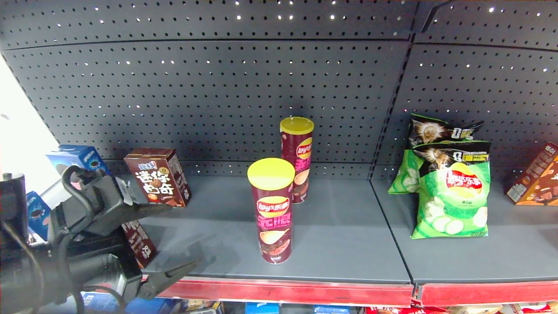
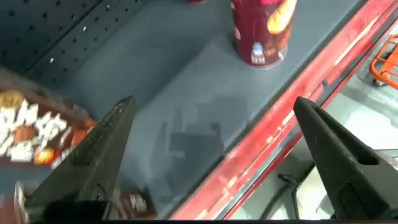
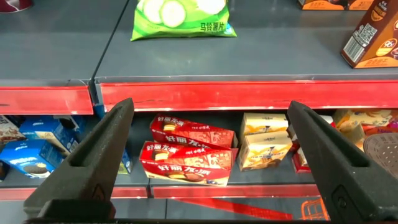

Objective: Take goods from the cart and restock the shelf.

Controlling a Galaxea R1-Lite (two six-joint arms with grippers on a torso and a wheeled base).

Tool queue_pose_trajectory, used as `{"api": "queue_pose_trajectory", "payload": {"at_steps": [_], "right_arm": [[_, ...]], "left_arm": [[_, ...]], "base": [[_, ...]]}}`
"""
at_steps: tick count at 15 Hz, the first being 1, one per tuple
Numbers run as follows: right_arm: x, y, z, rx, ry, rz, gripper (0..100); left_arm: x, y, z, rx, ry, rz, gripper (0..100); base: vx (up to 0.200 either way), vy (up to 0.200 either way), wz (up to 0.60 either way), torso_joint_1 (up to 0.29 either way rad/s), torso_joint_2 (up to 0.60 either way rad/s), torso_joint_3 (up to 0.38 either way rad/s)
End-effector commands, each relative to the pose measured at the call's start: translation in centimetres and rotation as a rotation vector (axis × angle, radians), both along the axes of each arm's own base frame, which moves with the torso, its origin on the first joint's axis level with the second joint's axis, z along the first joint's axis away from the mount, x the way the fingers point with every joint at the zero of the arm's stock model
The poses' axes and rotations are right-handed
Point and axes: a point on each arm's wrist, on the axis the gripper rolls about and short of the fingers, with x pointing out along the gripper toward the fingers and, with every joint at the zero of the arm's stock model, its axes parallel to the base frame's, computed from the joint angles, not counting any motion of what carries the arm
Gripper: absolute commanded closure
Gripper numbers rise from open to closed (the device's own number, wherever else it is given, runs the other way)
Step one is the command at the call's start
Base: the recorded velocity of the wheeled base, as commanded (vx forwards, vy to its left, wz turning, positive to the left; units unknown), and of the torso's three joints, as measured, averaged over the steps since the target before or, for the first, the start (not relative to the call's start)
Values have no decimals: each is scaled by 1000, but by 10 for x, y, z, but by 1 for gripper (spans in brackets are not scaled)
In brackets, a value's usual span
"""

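Two maroon chip cans with yellow lids stand on the grey shelf [image 1: 340, 235]: the front can [image 1: 272, 211] near the red edge, the other can [image 1: 297, 159] behind it. My left gripper [image 1: 183, 235] hangs open and empty over the shelf's front left, left of the front can [image 2: 261, 31]. Its fingers [image 2: 102, 149] hold nothing. A brown cookie box [image 1: 140, 242] lies just beside it. My right gripper [image 3: 211, 106] is open and empty in front of the red shelf edge [image 3: 249, 93], below a green chip bag [image 3: 180, 15].
An upright brown cookie box [image 1: 159, 176] and blue boxes [image 1: 78, 159] stand at the shelf's left. Green chip bags [image 1: 453, 196] lean at the right, with a brown box [image 1: 536, 179] beyond. The lower shelf holds red boxes [image 3: 186, 155] and tan boxes [image 3: 264, 140]. An orange cart part [image 2: 385, 62] shows below.
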Motion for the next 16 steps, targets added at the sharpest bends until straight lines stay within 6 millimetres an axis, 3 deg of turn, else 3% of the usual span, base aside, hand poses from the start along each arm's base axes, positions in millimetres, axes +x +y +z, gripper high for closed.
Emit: {"api": "queue_pose_trajectory", "payload": {"at_steps": [1, 4, 9, 16], "right_arm": [[0, 0, 0, 0, 4, 0, 0], [0, 0, 0, 0, 4, 0, 0], [0, 0, 0, 0, 4, 0, 0], [0, 0, 0, 0, 4, 0, 0]], "left_arm": [[25, -12, -1, 13, 33, -11, 0], [49, -20, -8, 10, 88, -2, 0], [68, -33, -28, 7, 189, -8, 0], [75, -46, -45, -9, 285, 51, 0]], "base": [[0, 0, 0, 0, 0, 0], [0, 0, 0, 0, 0, 0], [0, 0, 0, 0, 0, 0], [0, 0, 0, 0, 0, 0]]}}
